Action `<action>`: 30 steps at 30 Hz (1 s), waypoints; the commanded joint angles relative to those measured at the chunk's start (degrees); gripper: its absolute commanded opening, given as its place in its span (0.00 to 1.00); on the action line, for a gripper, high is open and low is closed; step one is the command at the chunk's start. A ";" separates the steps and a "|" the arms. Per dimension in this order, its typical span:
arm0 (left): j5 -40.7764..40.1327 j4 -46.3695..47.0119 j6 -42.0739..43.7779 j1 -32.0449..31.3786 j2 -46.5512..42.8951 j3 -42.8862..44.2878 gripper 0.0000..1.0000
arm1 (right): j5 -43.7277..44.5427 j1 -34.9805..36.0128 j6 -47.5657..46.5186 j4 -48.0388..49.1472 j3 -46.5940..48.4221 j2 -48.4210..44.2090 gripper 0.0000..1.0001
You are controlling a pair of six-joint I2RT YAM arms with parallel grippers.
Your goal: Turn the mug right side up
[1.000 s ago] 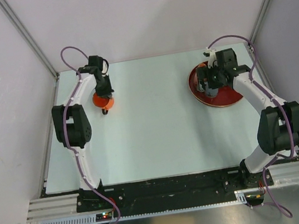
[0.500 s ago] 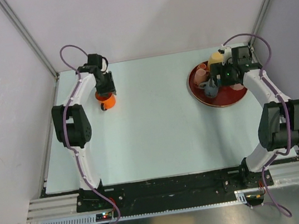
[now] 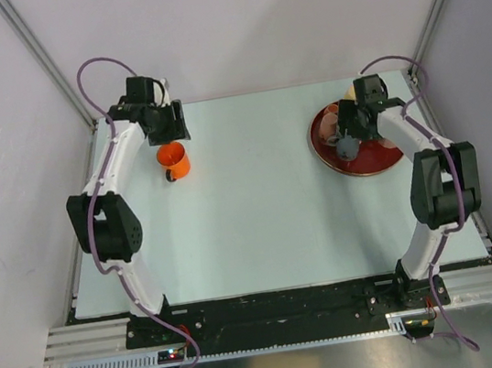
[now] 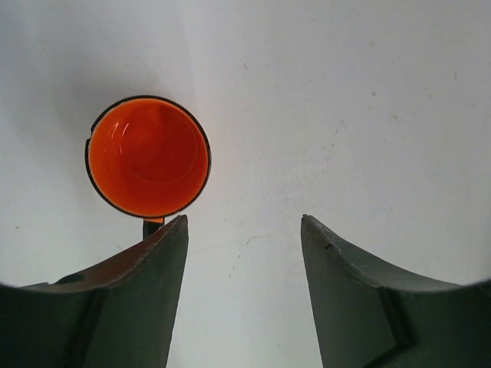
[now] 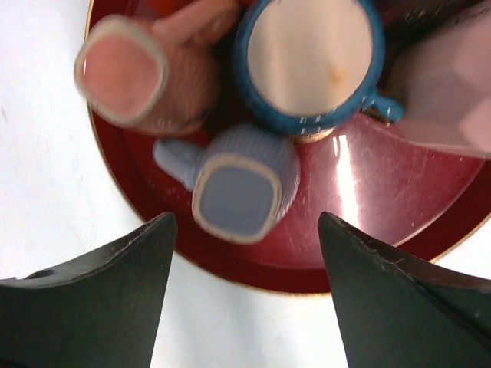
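Mug (image 4: 147, 156): orange, dark rim – stands on its base, mouth up, glossy orange inside showing; far-left part of the table (image 3: 258, 201).
Mug handle (image 4: 153, 225): dark stub on the side toward the near table edge; in the left wrist view it sits just at the tip of one finger, but the finger is well above it.
Left gripper (image 4: 244, 230): jaws spread well apart with only bare table between them; grips nothing; hangs high by the mug's near side, the mug off to one side of the gap.
Right gripper (image 5: 245, 226): jaws wide, nothing between them; poised above the cups on the plate.
Plate (image 5: 360, 207): red, round, far-right part of the table – carries a cluster of cups.
Pink cup (image 5: 126, 69): ribbed, squarish mouth, tilted.
Blue cup (image 5: 311, 57): round, cream inside, small handle.
Grey-blue cup (image 5: 242, 188): ribbed, squarish, touching the blue cup.
Pale pink item (image 5: 453, 92): at the frame edge, blurred; kind unclear.
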 commanded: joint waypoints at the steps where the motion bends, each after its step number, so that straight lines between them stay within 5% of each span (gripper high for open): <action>1: 2.34 0.24 2.76 0.49 -4.80 -2.54 0.65 | 7.54 0.48 6.75 0.54 7.25 4.52 0.78; 8: 2.19 0.32 3.11 0.36 -6.87 -4.28 0.65 | 9.76 0.81 5.43 -1.07 11.78 9.35 0.67; 15: 2.26 0.37 3.23 0.38 -7.33 -4.89 0.65 | 5.00 -0.07 5.43 -2.39 6.02 6.78 0.61; 21: 2.10 0.57 3.51 0.40 -7.41 -5.07 0.65 | -1.47 -1.67 2.88 -1.72 4.07 5.42 0.44; 24: 2.22 0.63 3.45 0.41 -7.54 -5.39 0.65 | -6.97 -2.65 -0.32 -1.79 4.18 4.19 0.28; 30: 2.99 0.93 3.03 0.25 -7.12 -5.46 0.65 | -14.98 -3.31 -13.93 -4.05 5.12 3.57 0.07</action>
